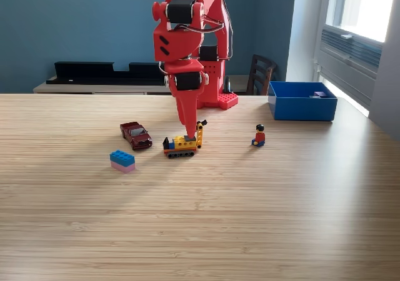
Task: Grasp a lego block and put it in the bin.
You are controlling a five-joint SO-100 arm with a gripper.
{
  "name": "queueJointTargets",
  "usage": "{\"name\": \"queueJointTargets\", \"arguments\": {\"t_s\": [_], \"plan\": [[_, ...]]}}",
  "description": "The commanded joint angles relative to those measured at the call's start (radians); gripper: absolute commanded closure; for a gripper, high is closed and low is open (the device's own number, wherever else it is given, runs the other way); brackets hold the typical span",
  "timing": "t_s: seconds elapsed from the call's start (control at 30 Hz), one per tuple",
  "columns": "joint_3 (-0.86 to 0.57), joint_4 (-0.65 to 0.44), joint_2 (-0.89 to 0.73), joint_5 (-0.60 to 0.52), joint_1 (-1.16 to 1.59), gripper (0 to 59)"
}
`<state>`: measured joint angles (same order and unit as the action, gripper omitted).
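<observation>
The gripper [189, 133] points straight down at the yellow toy digger [182, 146]; its jaws are parted. I'd centre on the body, clear of its upright boom, before squeezing.

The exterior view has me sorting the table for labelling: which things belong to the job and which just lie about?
Job:
- arm's gripper, above the yellow digger
- yellow digger
- blue bin

Lying about:
- dark red car
- blue-and-pink block
- seated figure
- chair

The arm's top is cut off by the upper edge; small items inside the bin [302, 102] cannot be identified.
</observation>
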<state>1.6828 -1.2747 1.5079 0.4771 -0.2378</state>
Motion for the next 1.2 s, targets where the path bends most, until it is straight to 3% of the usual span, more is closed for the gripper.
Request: {"name": "queueJointTargets", "arguments": {"t_s": [0.03, 0.5, 1.2], "plan": [[0.021, 0.032, 0.054, 0.058, -0.011, 30.9], [0.115, 0.206, 0.054, 0.095, -0.003, 32.6], [0.132, 0.259, 0.049, 0.106, 0.023, 38.0]]}}
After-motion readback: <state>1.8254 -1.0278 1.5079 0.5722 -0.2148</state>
